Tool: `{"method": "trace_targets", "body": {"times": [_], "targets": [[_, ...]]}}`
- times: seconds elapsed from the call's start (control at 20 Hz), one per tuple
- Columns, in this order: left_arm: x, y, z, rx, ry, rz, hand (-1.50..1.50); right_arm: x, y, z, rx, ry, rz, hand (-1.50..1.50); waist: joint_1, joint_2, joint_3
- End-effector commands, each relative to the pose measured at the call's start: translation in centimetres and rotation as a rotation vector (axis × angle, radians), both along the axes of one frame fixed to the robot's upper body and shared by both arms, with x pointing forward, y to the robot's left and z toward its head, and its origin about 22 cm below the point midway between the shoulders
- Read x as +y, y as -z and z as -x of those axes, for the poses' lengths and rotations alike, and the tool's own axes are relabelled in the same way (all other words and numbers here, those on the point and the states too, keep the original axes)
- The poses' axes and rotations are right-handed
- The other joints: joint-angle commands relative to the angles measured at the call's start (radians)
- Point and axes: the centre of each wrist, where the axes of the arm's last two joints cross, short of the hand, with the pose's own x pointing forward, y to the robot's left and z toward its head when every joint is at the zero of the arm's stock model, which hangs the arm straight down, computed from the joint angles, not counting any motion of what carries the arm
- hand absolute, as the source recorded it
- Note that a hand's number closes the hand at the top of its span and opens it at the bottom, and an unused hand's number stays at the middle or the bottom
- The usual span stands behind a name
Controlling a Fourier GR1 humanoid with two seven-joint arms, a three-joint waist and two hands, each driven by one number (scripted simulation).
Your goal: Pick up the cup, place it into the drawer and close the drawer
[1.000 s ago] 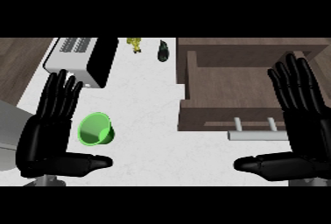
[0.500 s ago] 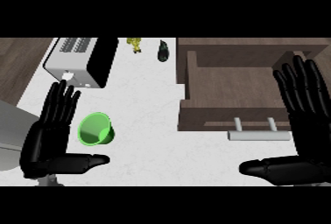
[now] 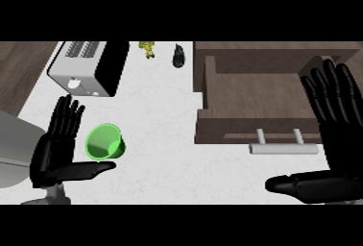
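I see a small round green cup of shiny see-through plastic, standing upright on the smooth white counter. Its open mouth looks like a bright ring. I will tell every place from this cup.

Just to the cup's left is my left hand — black, smooth and flat. Its fingers are straight and point up the view, and its thumb sticks out sideways right under the cup. It holds nothing; I cannot tell whether it touches the cup.

Well to the cup's right is a brown wooden drawer, pulled open, shaped like a box with plain walls. A pale grey bar handle sits on its front.

Further right than the drawer is my right hand, also black and spread flat, fingers straight, thumb out to the side, holding nothing.

Above the cup stands a boxy toaster, silver metal with a black side. Up and to the right of the cup lie a small yellow thing and a dark, long thing — too small to name.
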Motion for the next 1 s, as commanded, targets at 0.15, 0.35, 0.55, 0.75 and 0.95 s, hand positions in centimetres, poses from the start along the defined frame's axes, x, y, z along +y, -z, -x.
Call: {"method": "trace_targets", "body": {"times": [0.15,0.35,0.55,0.75,0.95], "targets": [[1.0,3.1,0.5,0.04,-0.016,-0.009,-1.5,0.6,0.0,0.9,0.007,-0.003,0.006,-1.5,0.001,0.0,0.0],[1.9,6.5,0.4,0.073,0.005,0.003,-1.5,0.0,-0.4,0.9,0.017,-0.005,-0.003,-1.5,-0.001,0.0,0.0],[1.8,7.4,1.4,0.083,0.005,-0.018,-1.5,0.0,-0.6,2.1,0.017,-0.006,-0.001,-1.5,0.0,-0.001,0.0],[2.9,8.2,0.7,0.072,-0.009,0.014,-1.5,-0.3,0.6,2.7,0.013,-0.004,-0.004,-1.5,-0.001,-0.001,0.0],[4.1,9.8,-0.1,0.071,-0.044,0.017,-1.5,1.0,-0.1,-0.2,0.011,-0.013,0.006,-1.5,0.0,0.001,0.0]]}}
